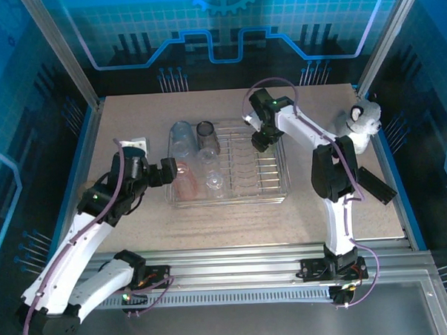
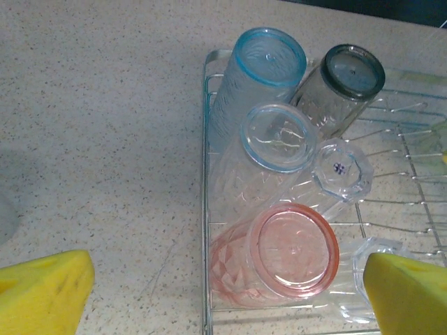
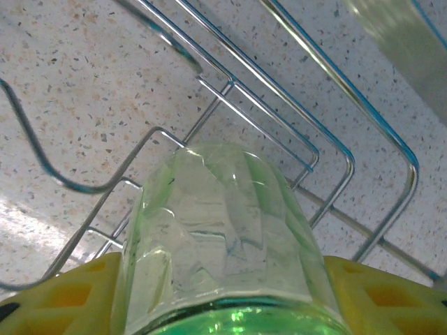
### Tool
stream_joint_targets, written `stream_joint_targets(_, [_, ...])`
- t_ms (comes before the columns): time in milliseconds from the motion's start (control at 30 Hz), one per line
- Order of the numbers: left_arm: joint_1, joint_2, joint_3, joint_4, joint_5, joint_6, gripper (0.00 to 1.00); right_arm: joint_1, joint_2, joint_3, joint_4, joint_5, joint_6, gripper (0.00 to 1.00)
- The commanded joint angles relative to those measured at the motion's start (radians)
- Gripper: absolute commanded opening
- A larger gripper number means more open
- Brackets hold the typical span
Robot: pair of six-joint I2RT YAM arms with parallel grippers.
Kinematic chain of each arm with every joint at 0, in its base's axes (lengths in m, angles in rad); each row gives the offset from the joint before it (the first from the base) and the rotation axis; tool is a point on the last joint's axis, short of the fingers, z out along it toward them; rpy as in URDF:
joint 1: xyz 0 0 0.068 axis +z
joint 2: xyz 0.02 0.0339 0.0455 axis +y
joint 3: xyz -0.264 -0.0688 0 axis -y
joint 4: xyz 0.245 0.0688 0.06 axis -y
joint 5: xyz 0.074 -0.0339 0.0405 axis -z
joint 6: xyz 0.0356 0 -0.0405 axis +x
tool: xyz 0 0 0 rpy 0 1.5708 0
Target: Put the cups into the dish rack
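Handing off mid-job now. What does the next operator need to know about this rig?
Left gripper: open, empty, at the dish rack's left edge.
Right gripper: shut on the pale green cup, near the rack's far right corner.
Done: six cups lie in the rack's left end, among them a blue cup, a smoky cup, a pink cup.
Left: set down the green cup, release.

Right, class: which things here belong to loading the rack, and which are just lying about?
Job: dish rack; blue cup; smoky cup; pink cup; clear cups; pale green cup, held in the right claw.
Lying about: white object, far right.
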Motion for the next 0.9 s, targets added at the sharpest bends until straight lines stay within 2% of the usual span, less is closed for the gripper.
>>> stream_joint_targets(0, [0.007, -0.025, -0.03, 0.034, -0.021, -0.064, 0.99, 0.01, 0.055, -0.002, 0.009, 0.014, -0.073, 0.51])
stream_joint_targets(300, [0.014, 0.03, -0.025, -0.054, -0.065, -0.089, 0.99, 0.015, 0.065, -0.006, 0.013, 0.027, -0.091, 0.69])
stream_joint_targets(533, [0.066, 0.087, -0.014, -0.11, -0.05, -0.112, 1.0, 0.014, 0.023, -0.004, 0.013, 0.011, -0.095, 0.78])
stream_joint_targets(867, [0.106, 0.11, -0.018, -0.135, -0.04, -0.119, 0.99, 0.014, 0.015, 0.0, 0.018, 0.011, -0.093, 0.81])
